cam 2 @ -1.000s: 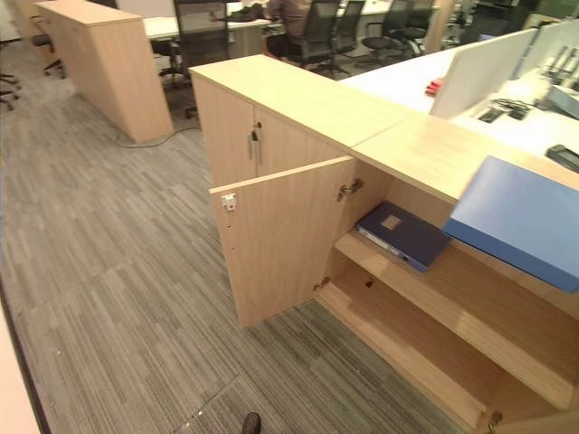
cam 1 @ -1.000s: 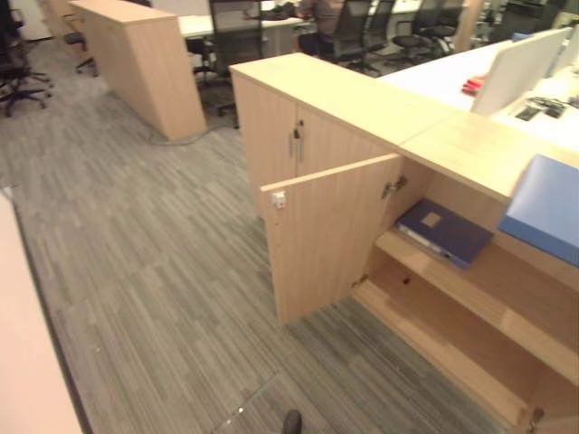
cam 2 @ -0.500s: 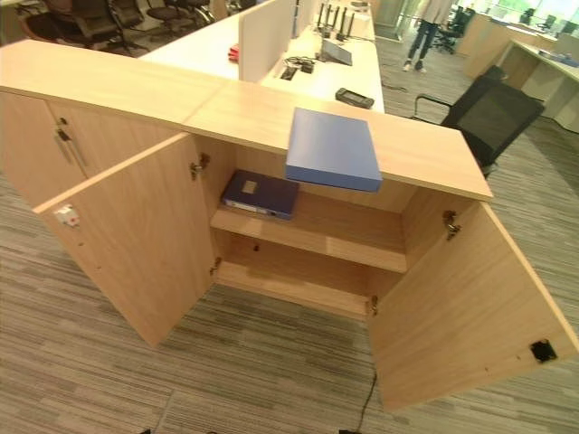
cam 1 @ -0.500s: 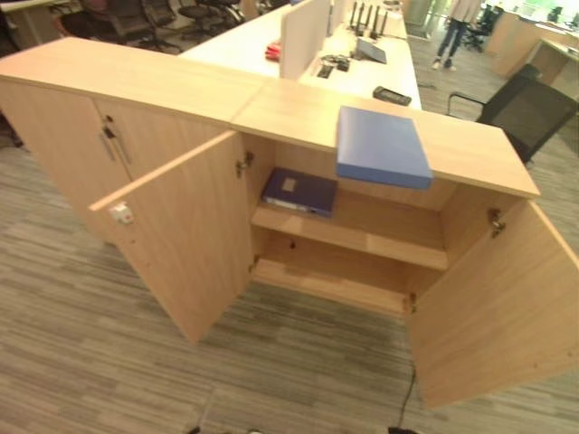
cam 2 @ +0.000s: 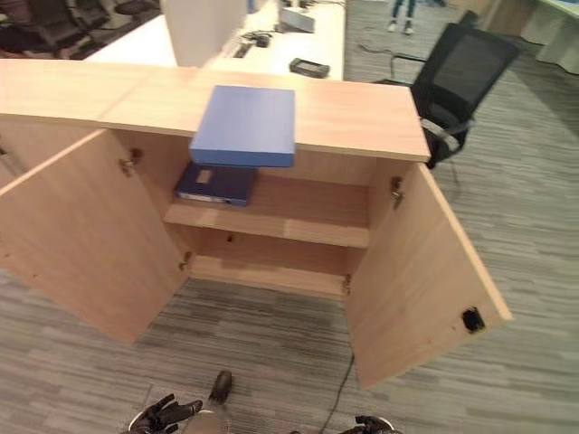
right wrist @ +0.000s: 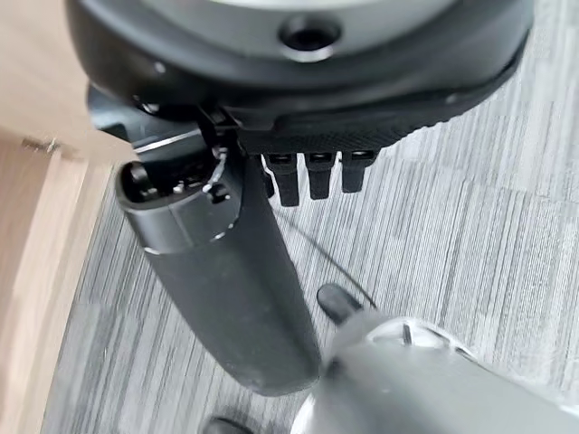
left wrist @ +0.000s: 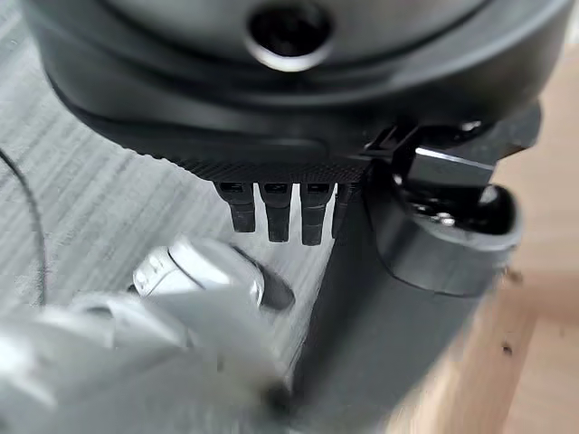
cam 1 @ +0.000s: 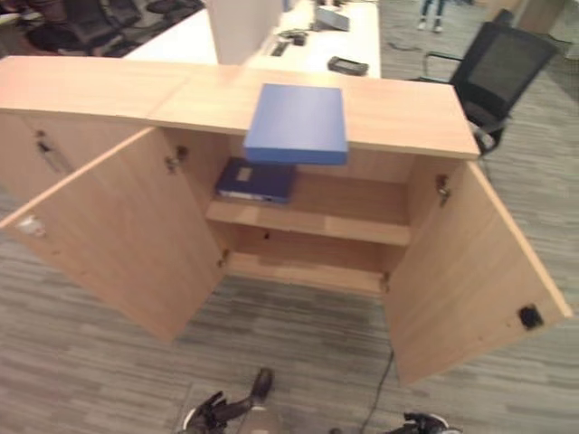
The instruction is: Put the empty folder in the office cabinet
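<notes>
No text, number or sign could be read anywhere. The dark folder (cam 2: 215,183) on the cabinet (cam 2: 362,117) shelf bore a small pale label, its print too small to tell. The blue folder (cam 2: 246,125) on top showed a plain cover.
</notes>
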Motion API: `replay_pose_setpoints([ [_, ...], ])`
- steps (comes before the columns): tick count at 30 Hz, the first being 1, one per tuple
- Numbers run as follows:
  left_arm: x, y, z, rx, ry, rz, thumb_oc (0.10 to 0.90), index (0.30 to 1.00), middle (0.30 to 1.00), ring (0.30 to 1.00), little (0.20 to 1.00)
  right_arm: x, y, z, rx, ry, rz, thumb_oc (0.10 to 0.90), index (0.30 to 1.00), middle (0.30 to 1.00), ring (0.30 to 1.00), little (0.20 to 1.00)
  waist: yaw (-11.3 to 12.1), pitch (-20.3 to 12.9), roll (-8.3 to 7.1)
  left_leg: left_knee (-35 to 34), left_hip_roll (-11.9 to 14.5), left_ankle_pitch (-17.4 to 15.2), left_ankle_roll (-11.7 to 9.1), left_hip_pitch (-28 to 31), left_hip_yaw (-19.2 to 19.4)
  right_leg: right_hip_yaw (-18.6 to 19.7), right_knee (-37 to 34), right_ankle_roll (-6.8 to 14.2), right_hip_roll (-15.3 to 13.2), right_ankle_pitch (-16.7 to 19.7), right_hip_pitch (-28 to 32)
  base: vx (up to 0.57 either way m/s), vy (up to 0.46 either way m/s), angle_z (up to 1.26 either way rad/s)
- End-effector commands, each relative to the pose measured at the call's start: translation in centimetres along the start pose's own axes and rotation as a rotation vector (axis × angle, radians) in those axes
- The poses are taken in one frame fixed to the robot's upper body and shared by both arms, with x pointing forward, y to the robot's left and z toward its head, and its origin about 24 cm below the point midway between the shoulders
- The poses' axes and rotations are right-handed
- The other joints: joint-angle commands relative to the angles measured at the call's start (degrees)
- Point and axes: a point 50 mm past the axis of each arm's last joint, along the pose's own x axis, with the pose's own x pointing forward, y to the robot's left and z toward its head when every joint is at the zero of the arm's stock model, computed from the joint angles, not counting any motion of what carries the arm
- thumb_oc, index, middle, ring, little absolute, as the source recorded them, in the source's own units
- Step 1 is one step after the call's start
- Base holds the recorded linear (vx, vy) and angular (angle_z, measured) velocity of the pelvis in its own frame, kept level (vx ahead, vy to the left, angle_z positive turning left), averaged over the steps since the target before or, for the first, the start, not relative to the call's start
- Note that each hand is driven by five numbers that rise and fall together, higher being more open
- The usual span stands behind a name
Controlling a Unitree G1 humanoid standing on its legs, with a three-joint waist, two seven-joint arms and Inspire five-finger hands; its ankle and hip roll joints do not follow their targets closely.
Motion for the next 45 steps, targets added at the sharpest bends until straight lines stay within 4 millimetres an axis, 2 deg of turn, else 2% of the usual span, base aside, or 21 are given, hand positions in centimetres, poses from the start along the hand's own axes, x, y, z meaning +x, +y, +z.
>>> replay_pose_setpoints([
  [1,0.1,-0.7,2.8,0.010,-0.130,-0.052,0.800,0.900,0.900,0.900,0.900,-0.2,-2.4,0.1,-0.055,0.002,-0.068,0.800,0.900,0.900,0.900,0.900,1.20,0.31,-0.32,-0.23,-0.65,-0.26,3.71,2.46,3.13,2.19,0.44,8.34,-7.89,1.01,0.50,0.08,0.358,-0.73],
  [3,-0.5,-1.5,4.0,0.028,-0.202,-0.119,0.800,0.900,0.900,0.900,0.900,-0.2,-2.3,-0.6,-0.065,0.024,-0.060,0.800,0.900,0.900,0.900,0.900,1.69,-0.85,1.21,-0.50,-0.57,-0.14,3.67,2.91,2.36,3.47,0.63,8.91,-8.08,1.13,0.71,0.17,0.399,-0.10],
  [5,-0.7,-1.7,4.1,0.091,-0.213,-0.154,0.800,0.900,0.900,0.900,0.900,-0.3,-1.7,-2.4,-0.043,0.074,-0.036,0.800,0.900,0.900,0.900,0.900,1.38,-3.65,0.61,-0.50,-3.67,-1.02,4.59,5.10,3.46,3.45,-2.34,11.01,-10.86,3.40,1.96,0.25,0.473,-0.11],
  [7,-0.8,-1.7,4.8,0.128,-0.237,-0.159,0.800,0.900,0.900,0.900,0.900,-0.3,-1.4,-2.2,-0.050,0.069,-0.028,0.800,0.900,0.900,0.900,0.900,1.39,-3.88,0.19,-0.50,-5.44,-1.81,5.72,5.86,4.80,4.25,-2.98,12.18,-12.61,4.52,2.14,0.17,0.376,0.03],
  [10,-1.2,-1.3,5.5,0.167,-0.275,-0.154,0.800,0.900,0.900,0.900,0.900,0.0,-0.2,-0.4,-0.058,0.019,0.000,0.800,0.900,0.900,0.900,0.900,1.70,-4.68,-0.53,-0.50,-9.33,-4.08,8.47,8.09,7.56,5.40,-3.45,14.72,-16.63,6.88,2.15,0.14,0.327,-0.25],
  [14,-1.5,-0.8,6.2,0.176,-0.306,-0.136,0.800,0.900,0.900,0.900,0.900,0.1,0.9,0.7,-0.080,-0.015,0.031,0.800,0.900,0.900,0.900,0.900,1.95,-4.61,-0.61,-0.50,-11.20,-5.35,9.93,9.91,9.10,5.01,-2.18,15.95,-19.07,8.13,1.95,0.08,0.184,-0.17],
  [20,-2.3,-0.6,7.7,0.217,-0.376,-0.131,0.800,0.900,0.900,0.900,0.900,0.1,2.1,0.4,-0.106,-0.001,0.069,0.800,0.900,0.900,0.900,0.900,2.92,-4.40,-1.62,-0.50,-14.03,-6.39,11.69,11.27,8.64,3.13,1.27,17.89,-23.08,10.80,3.15,0.08,0.117,-0.10],
  [24,-3.2,-0.5,9.6,0.257,-0.461,-0.109,0.800,0.900,0.900,0.900,0.900,0.1,2.5,0.3,-0.088,-0.007,0.063,0.800,0.900,0.900,0.900,0.900,2.92,-3.73,-2.15,-0.50,-15.18,-6.98,12.67,12.40,7.77,3.59,7.49,17.33,-25.86,14.09,1.82,0.05,0.053,0.17],
  [26,-3.7,-0.6,10.6,0.253,-0.513,-0.102,0.800,0.900,0.900,0.900,0.900,0.1,2.5,0.6,-0.077,-0.016,0.061,0.800,0.900,0.900,0.900,0.900,2.90,-3.50,-2.30,-0.50,-14.82,-6.97,12.60,12.22,7.90,3.87,7.57,16.55,-24.81,13.77,0.77,-0.01,-0.047,0.11],
  [29,-5.6,-1.5,13.5,0.238,-0.680,-0.113,0.800,0.900,0.900,0.900,0.900,0.1,2.6,1.6,-0.063,-0.049,0.053,0.800,0.900,0.900,0.900,0.900,2.14,-2.16,-1.76,-0.50,-13.61,-6.37,12.26,11.42,7.71,6.43,5.26,14.03,-16.59,10.39,-5.29,-0.07,-0.121,0.01],
  [30,-6.3,-1.6,14.5,0.262,-0.738,-0.106,0.800,0.900,0.900,0.900,0.900,0.1,2.6,1.4,-0.063,-0.047,0.045,0.800,0.900,0.900,0.900,0.900,1.78,-1.34,-1.76,-0.50,-13.71,-5.95,12.18,11.68,7.13,7.49,2.93,13.56,-13.86,9.27,-5.13,-0.01,-0.145,-0.05],
  [32,-8.5,-1.3,16.8,0.267,-0.899,-0.047,0.800,0.900,0.900,0.900,0.900,0.1,3.3,1.1,-0.057,-0.039,0.057,0.800,0.900,0.900,0.900,0.900,2.51,-1.20,-2.23,-0.50,-13.52,-5.93,11.39,12.11,7.02,7.68,-2.11,13.28,-11.17,8.94,-2.86,0.06,-0.179,0.16],
  [33,-8.5,-1.3,16.8,0.266,-0.899,-0.046,0.800,0.900,0.900,0.900,0.900,0.1,3.3,1.1,-0.057,-0.039,0.057,0.800,0.900,0.900,0.900,0.900,2.43,-1.27,-2.26,-0.50,-13.56,-5.74,11.40,11.94,6.99,7.61,-2.37,13.25,-11.16,9.23,-2.89,0.13,-0.209,0.42],
  [34,-10.3,-0.5,18.3,0.286,-1.013,0.038,0.800,0.900,0.900,0.900,0.900,0.1,3.6,0.4,-0.071,-0.018,0.060,0.800,0.900,0.900,0.900,0.900,2.74,-2.05,-2.34,-0.50,-12.66,-6.25,10.80,12.51,7.10,7.12,-4.69,12.57,-10.04,8.51,-1.01,0.07,-0.099,0.31],
  [35,-10.3,-0.5,18.2,0.286,-1.013,0.039,0.800,0.900,0.900,0.900,0.900,0.1,3.6,0.4,-0.072,-0.018,0.060,0.800,0.900,0.900,0.900,0.900,2.62,-2.14,-2.38,-0.50,-12.72,-6.03,10.82,12.32,7.05,7.04,-4.96,12.54,-10.06,8.82,-1.05,0.14,-0.160,0.12],
  [38,-13.1,1.0,20.1,0.340,-1.178,0.230,0.800,0.900,0.900,0.900,0.900,0.0,4.1,-0.6,-0.060,0.006,0.057,0.800,0.900,0.900,0.900,0.900,3.11,-3.42,-2.72,-0.50,-11.37,-6.74,9.92,13.12,6.66,6.21,-7.61,11.94,-8.57,7.91,1.58,0.12,-0.151,0.04],
  [39,-14.9,1.9,21.2,0.383,-1.280,0.369,0.800,0.900,0.900,0.900,0.900,-0.1,4.8,-1.2,-0.067,0.013,0.070,0.800,0.900,0.900,0.900,0.900,3.22,-4.16,-3.11,-0.50,-10.65,-7.10,9.29,13.70,6.44,5.71,-8.90,11.65,-7.95,7.48,3.14,0.10,-0.131,0.11],
  [40,-14.9,1.9,21.2,0.383,-1.280,0.370,0.800,0.900,0.900,0.900,0.900,-0.1,4.8,-1.1,-0.067,0.013,0.070,0.800,0.900,0.900,0.900,0.900,3.13,-4.14,-3.16,-0.50,-10.74,-6.80,9.32,13.56,6.40,5.64,-9.02,11.63,-8.02,7.75,3.08,0.13,-0.170,0.10],
  [41,-16.6,1.8,22.6,0.412,-1.395,0.461,0.800,0.900,0.900,0.900,0.900,-0.2,5.2,-1.5,-0.087,0.019,0.074,0.800,0.900,0.900,0.900,0.900,3.13,-4.60,-3.38,-0.50,-10.14,-7.46,8.83,14.28,6.49,5.57,-9.64,11.45,-7.36,7.03,4.38,0.04,-0.074,0.04],
  [42,-16.7,1.8,22.6,0.412,-1.396,0.462,0.800,0.900,0.900,0.900,0.900,-0.2,5.2,-1.5,-0.087,0.018,0.074,0.800,0.900,0.900,0.900,0.900,3.07,-4.54,-3.44,-0.50,-10.25,-7.13,8.87,14.12,6.44,5.49,-9.76,11.43,-7.45,7.33,4.31,0.08,-0.112,0.03],
  [45,-19.1,0.4,25.3,0.514,-1.579,0.513,0.800,0.900,0.900,0.900,0.900,-0.2,5.6,-1.3,-0.130,0.014,0.081,0.800,0.900,0.900,0.900,0.900,2.55,-5.31,-3.50,-0.50,-9.48,-7.78,8.30,14.95,6.61,5.71,-10.19,11.07,-6.75,6.37,5.48,0.07,-0.092,0.14],
])
